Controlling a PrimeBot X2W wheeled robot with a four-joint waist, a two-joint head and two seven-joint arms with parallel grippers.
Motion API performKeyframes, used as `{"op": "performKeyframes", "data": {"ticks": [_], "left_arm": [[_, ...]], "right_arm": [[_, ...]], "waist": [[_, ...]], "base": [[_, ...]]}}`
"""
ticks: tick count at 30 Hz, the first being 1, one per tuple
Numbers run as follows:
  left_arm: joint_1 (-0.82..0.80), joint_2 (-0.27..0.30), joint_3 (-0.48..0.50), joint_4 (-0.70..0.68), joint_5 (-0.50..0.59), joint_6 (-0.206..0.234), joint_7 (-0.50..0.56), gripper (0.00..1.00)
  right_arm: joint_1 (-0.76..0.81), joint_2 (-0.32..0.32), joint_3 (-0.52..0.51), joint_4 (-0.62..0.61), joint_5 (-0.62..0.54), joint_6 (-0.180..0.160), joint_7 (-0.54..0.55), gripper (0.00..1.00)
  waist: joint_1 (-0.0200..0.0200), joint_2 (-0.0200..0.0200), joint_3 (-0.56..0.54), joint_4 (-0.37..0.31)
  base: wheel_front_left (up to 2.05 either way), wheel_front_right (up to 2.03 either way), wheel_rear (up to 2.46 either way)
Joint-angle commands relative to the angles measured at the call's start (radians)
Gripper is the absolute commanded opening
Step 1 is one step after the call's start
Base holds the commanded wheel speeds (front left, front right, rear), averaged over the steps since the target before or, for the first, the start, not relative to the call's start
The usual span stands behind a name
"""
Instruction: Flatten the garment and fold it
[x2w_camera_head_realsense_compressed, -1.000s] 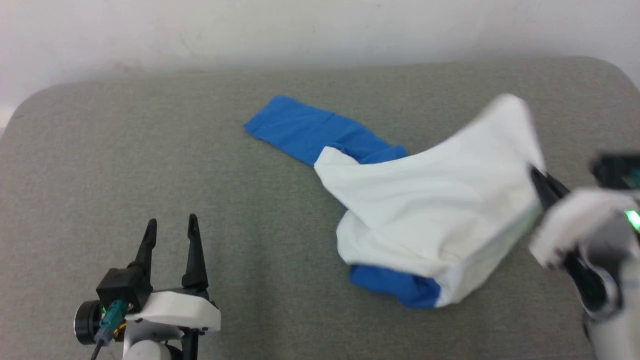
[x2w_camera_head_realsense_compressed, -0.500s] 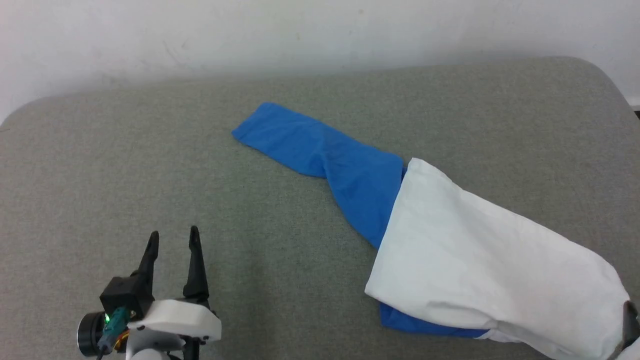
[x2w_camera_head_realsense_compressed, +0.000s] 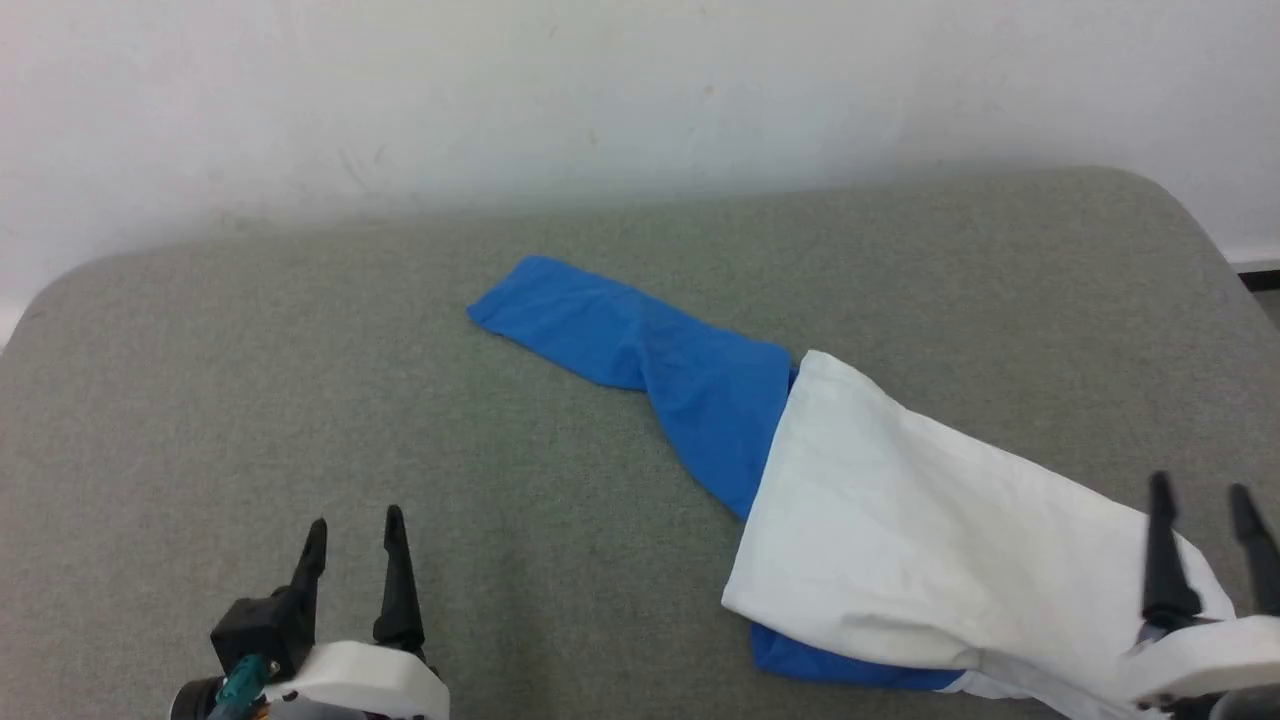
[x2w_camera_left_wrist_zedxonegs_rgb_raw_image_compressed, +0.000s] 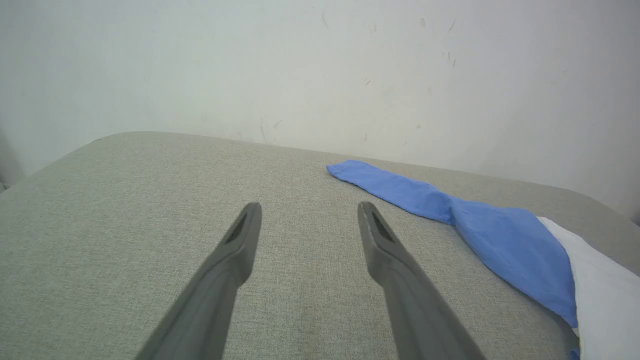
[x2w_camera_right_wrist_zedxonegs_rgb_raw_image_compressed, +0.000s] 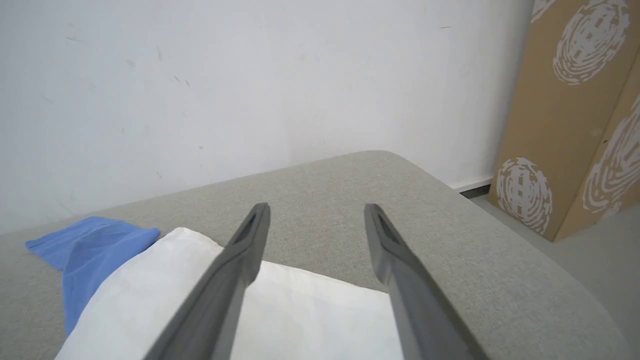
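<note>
My left gripper (x2w_camera_head_realsense_compressed: 356, 520) hangs wide open and empty over the grey padded surface (x2w_camera_head_realsense_compressed: 250, 380), well apart from the garment (x2w_camera_head_realsense_compressed: 900, 540), which lies bunched right of centre with its blue part trailing toward the wall. It looks light and floppy, so I would pinch corners at its edge. My right gripper (x2w_camera_head_realsense_compressed: 1200, 487) stands spread wide over its white end, holding nothing.

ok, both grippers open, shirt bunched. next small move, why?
Probably reach the left gripper to the garment at its blue end: it's open over grey cushion, while the open right gripper hangs over the white end. Holding both ends could spread it.
</note>
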Motion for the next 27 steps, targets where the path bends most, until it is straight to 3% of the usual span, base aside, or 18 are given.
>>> {"op": "performKeyframes", "data": {"ticks": [1,9,15,21,27], "left_arm": [[0.008,-0.005,-0.005,0.007,-0.006,0.003,-0.005,1.00],[0.004,-0.008,-0.053,0.029,-0.015,-0.005,-0.005,1.00],[-0.062,-0.010,-0.160,0.061,0.003,-0.023,0.041,1.00],[-0.272,-0.011,-0.284,0.166,0.020,-0.058,0.157,1.00],[-0.520,-0.012,-0.393,0.357,0.018,-0.096,0.262,1.00]], "right_arm": [[0.030,0.002,0.032,-0.025,-0.007,0.005,-0.001,1.00],[0.105,0.002,0.131,-0.123,-0.005,0.005,0.040,1.00],[0.117,0.002,0.146,-0.174,0.009,0.005,0.064,1.00],[0.080,0.002,0.158,-0.183,0.028,0.005,0.061,1.00],[0.031,0.002,0.173,-0.171,0.035,0.005,0.050,1.00]], "waist": [[0.0001,0.0000,-0.011,-0.009],[0.0001,0.0000,-0.014,-0.030],[0.0001,0.0000,0.022,-0.055],[0.0001,0.0000,0.103,-0.080],[0.0001,0.0000,0.180,-0.119]], "base": [[0.00,0.00,0.00],[0.00,0.00,0.00],[0.00,0.00,0.00],[0.00,0.00,0.00],[0.00,0.00,0.00]]}}
